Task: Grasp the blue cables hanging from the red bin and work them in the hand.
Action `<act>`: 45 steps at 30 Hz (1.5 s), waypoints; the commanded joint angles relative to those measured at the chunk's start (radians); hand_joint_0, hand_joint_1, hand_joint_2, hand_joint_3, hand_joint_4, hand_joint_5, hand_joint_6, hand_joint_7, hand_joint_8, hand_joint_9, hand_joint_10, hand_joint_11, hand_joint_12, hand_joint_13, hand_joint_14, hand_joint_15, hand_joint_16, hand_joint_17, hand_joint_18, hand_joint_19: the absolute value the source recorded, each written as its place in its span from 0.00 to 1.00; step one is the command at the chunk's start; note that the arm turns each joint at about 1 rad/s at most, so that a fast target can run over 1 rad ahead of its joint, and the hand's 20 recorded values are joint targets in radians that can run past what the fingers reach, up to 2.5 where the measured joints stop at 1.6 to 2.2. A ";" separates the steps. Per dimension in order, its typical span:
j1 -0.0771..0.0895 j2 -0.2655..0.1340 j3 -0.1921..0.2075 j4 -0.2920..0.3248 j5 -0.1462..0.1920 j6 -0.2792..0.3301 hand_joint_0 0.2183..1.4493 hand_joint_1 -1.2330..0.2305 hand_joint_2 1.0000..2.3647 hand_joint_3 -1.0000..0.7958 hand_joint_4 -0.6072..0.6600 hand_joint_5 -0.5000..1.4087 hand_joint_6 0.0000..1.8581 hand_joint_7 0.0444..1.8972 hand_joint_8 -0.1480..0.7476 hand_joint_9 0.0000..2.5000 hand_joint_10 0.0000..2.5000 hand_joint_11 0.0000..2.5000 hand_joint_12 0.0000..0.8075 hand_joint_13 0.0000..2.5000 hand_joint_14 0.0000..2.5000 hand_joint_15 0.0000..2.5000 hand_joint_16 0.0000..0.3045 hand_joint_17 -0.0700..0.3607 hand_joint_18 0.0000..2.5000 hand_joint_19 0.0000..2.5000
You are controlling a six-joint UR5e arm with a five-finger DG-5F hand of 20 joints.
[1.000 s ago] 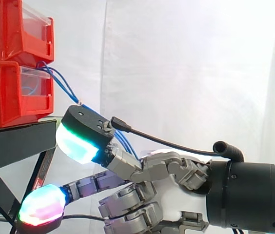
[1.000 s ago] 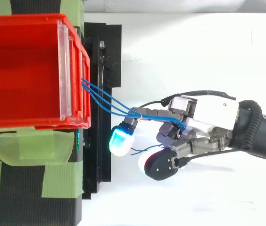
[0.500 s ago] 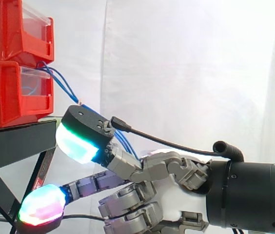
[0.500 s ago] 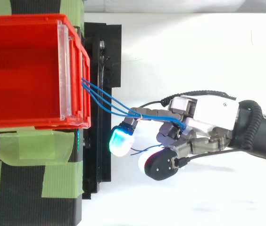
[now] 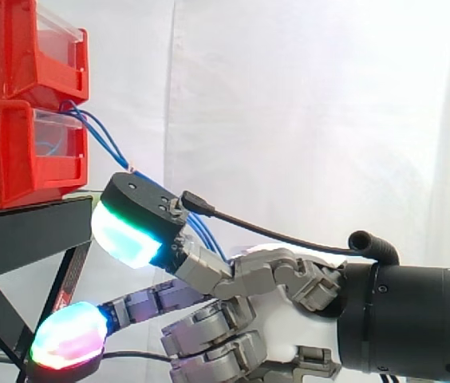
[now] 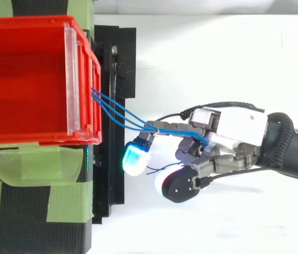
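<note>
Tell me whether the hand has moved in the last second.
No. In the top view the hand keeps the same gap to the red bin, with the blue cables running to its fingers along the same line.

Close side view looks level, top view down; both share red bin (image 6: 33, 22) and hand (image 6: 234, 127).

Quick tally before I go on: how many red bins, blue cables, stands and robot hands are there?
red bins: 2
blue cables: 3
black stand: 1
hand: 1
Total: 7
</note>
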 commanded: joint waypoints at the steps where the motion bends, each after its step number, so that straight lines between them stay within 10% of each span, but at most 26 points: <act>1: 0.000 0.000 0.000 -0.001 0.000 0.000 0.45 0.46 0.00 0.00 0.69 0.32 0.04 0.67 0.85 0.62 1.00 1.00 0.84 0.78 1.00 0.74 0.70 0.53 0.94 0.26; 45: 0.000 0.000 0.000 -0.010 -0.002 0.000 0.47 0.46 0.00 0.03 0.68 0.31 0.10 0.66 0.85 0.62 1.00 1.00 0.84 0.78 1.00 0.74 0.70 0.53 0.94 0.26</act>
